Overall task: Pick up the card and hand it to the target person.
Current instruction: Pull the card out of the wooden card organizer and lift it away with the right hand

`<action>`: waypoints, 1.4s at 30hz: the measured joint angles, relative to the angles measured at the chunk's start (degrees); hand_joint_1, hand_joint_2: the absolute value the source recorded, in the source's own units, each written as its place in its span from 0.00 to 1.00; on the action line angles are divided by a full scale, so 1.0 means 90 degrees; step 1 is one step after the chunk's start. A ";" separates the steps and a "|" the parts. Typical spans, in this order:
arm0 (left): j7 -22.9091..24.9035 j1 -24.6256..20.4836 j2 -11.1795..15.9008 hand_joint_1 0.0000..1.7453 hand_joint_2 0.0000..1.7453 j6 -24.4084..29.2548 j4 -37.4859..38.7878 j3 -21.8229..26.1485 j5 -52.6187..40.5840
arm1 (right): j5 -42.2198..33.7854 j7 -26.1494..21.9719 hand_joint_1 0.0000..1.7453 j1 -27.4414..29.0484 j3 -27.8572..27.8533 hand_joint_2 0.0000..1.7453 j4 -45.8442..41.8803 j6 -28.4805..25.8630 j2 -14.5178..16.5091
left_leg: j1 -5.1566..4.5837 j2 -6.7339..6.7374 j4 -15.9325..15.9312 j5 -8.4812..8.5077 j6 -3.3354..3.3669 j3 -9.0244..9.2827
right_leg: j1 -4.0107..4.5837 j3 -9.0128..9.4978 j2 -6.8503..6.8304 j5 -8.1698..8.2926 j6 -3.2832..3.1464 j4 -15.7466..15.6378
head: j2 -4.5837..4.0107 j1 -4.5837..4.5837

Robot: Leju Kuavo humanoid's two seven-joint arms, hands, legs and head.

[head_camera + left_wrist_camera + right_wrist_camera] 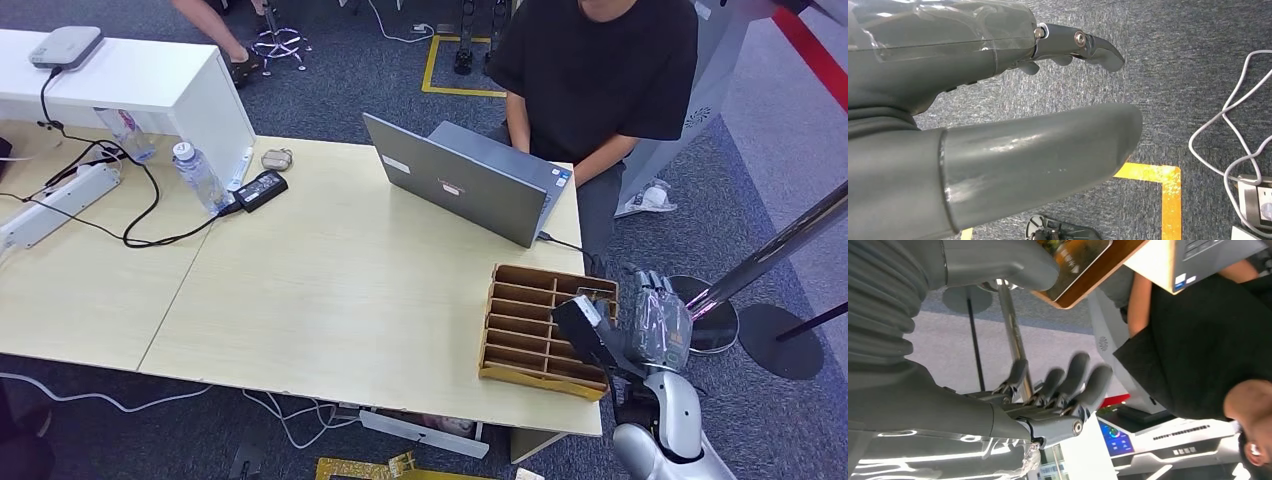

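A brown slotted card holder stands at the table's front right corner. The card sits in its far right slot; in the right wrist view the card shows a dark printed face inside the wooden rim. My right hand hovers at the holder's right edge, its thumb beside the card and its fingers spread apart, holding nothing. Whether the thumb touches the card I cannot tell. My left hand hangs over the carpet, thumb and fingers apart, empty. The person in a black shirt sits behind the laptop.
A grey laptop stands open just beyond the holder. A water bottle, power adapter, power strip and cables lie at the left. A metal stanchion pole rises right of my hand. Another person's leg is at the back left.
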 joint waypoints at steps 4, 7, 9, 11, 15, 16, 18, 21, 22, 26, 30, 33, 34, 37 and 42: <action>0.0006 0.0001 0.0000 0.00 0.00 0.0001 0.0000 0.0000 0.0005 | -0.0125 0.0159 0.60 -0.0069 0.0170 1.00 -0.0029 0.0290 -0.0219 | 0.0000 0.0000 0.0000 0.0000 0.0000 0.0000 | 0.0000 0.0000 0.0000 0.0000 0.0000 0.0000 | 0.0000 -0.0001; 0.0012 0.0000 0.0000 0.00 0.00 0.0003 0.0000 0.0000 0.0005 | -0.0170 0.0168 0.60 -0.0123 0.0244 1.00 -0.0029 0.0326 -0.0283 | 0.0000 0.0000 0.0000 0.0000 0.0000 0.0000 | 0.0000 0.0000 0.0000 0.0000 0.0000 0.0000 | 0.0000 -0.0001; 0.0012 0.0001 0.0000 0.00 0.00 0.0004 0.0000 0.0000 0.0005 | -0.0182 0.0173 0.60 -0.0148 0.0277 1.00 -0.0029 0.0333 -0.0306 | 0.0000 0.0000 0.0000 0.0000 0.0000 0.0000 | 0.0000 0.0000 0.0000 0.0000 0.0000 0.0000 | 0.0000 -0.0001; 0.0012 0.0001 0.0000 0.00 0.00 0.0003 0.0000 0.0000 0.0005 | -0.0193 0.0175 0.59 -0.0169 0.0315 1.00 -0.0029 0.0342 -0.0327 | 0.0000 0.0000 0.0000 0.0000 0.0000 0.0000 | 0.0000 0.0000 0.0000 0.0000 0.0000 0.0000 | 0.0000 -0.0001; 0.0010 0.0001 0.0000 0.00 0.00 0.0002 0.0000 0.0000 0.0005 | -0.0205 0.0175 0.55 -0.0207 0.0392 1.00 -0.0029 0.0372 -0.0362 | 0.0000 0.0000 0.0000 0.0000 0.0000 0.0000 | 0.0000 0.0000 0.0000 0.0000 0.0000 0.0000 | 0.0000 -0.0001; 0.0010 0.0002 0.0000 0.00 0.00 0.0002 0.0000 0.0000 0.0005 | -0.0205 0.0174 0.55 -0.0215 0.0412 1.00 -0.0029 0.0378 -0.0367 | 0.0000 0.0000 0.0000 0.0000 0.0000 0.0000 | 0.0000 0.0000 0.0000 0.0000 0.0000 0.0000 | 0.0000 -0.0001; 0.0011 0.0002 0.0000 0.00 0.00 0.0002 0.0000 0.0000 0.0005 | -0.0210 0.0166 0.56 -0.0238 0.0452 1.00 -0.0029 0.0387 -0.0369 | 0.0000 0.0000 0.0000 0.0000 0.0000 0.0000 | 0.0000 0.0000 0.0000 0.0000 0.0000 0.0000 | 0.0000 -0.0001; 0.0016 0.0002 0.0000 0.00 0.00 0.0002 0.0000 0.0000 0.0005 | -0.0216 0.0147 0.57 -0.0293 0.0513 1.00 -0.0029 0.0395 -0.0370 | 0.0000 0.0000 0.0000 0.0000 0.0000 0.0000 | 0.0000 0.0000 0.0000 0.0000 0.0000 0.0000 | 0.0000 0.0000; 0.0021 0.0002 0.0000 0.00 0.00 0.0002 0.0000 0.0000 0.0005 | -0.0216 0.0145 0.57 -0.0310 0.0531 1.00 -0.0029 0.0399 -0.0373 | 0.0000 0.0000 0.0000 0.0000 0.0000 0.0000 | 0.0000 0.0000 0.0000 0.0000 0.0000 0.0000 | 0.0000 0.0000; 0.0032 0.0002 0.0000 0.00 0.00 -0.0001 0.0000 0.0000 0.0005 | -0.0216 0.0139 0.57 -0.0352 0.0599 1.00 -0.0027 0.0451 -0.0382 | 0.0000 0.0000 0.0000 0.0000 0.0000 -0.0001 | 0.0000 0.0000 0.0000 0.0000 0.0000 0.0000 | 0.0000 -0.0001; 0.0032 0.0002 0.0000 0.00 0.00 -0.0004 0.0000 0.0000 0.0004 | -0.0223 0.0074 0.57 -0.0385 0.0648 1.00 0.0014 0.0516 -0.0373 | 0.0000 0.0000 0.0000 0.0000 0.0000 -0.0001 | 0.0000 0.0000 0.0000 0.0000 0.0000 0.0000 | 0.0000 0.0000; 0.0039 0.0001 0.0000 0.00 0.00 -0.0005 0.0000 0.0000 0.0002 | -0.0238 0.0002 0.57 -0.0392 0.0705 1.00 0.0065 0.0527 -0.0356 | 0.0000 0.0000 0.0000 0.0000 0.0000 -0.0002 | 0.0000 0.0000 -0.0001 0.0000 0.0000 0.0000 | 0.0000 -0.0001; 0.0043 0.0001 0.0000 0.00 0.00 -0.0005 0.0000 0.0000 0.0002 | -0.0245 -0.0017 0.57 -0.0393 0.0724 1.00 0.0085 0.0526 -0.0351 | 0.0000 0.0000 0.0000 0.0000 0.0000 -0.0002 | 0.0000 0.0000 -0.0001 0.0000 0.0000 0.0000 | 0.0000 -0.0001; 0.0051 0.0001 0.0000 0.00 0.00 -0.0005 0.0000 0.0000 0.0002 | -0.0275 -0.0084 0.57 -0.0416 0.0773 1.00 0.0146 0.0516 -0.0334 | 0.0000 0.0000 0.0000 0.0000 0.0000 -0.0001 | 0.0000 0.0000 0.0000 0.0000 0.0000 0.0000 | 0.0000 -0.0001; 0.0056 0.0001 0.0000 0.00 0.00 -0.0005 0.0000 0.0000 -0.0004 | -0.0312 -0.0133 0.56 -0.0461 0.0833 1.00 0.0236 0.0505 -0.0300 | 0.0000 0.0000 0.0000 0.0000 0.0000 -0.0001 | 0.0000 0.0000 0.0000 0.0000 0.0000 0.0000 | 0.0000 -0.0001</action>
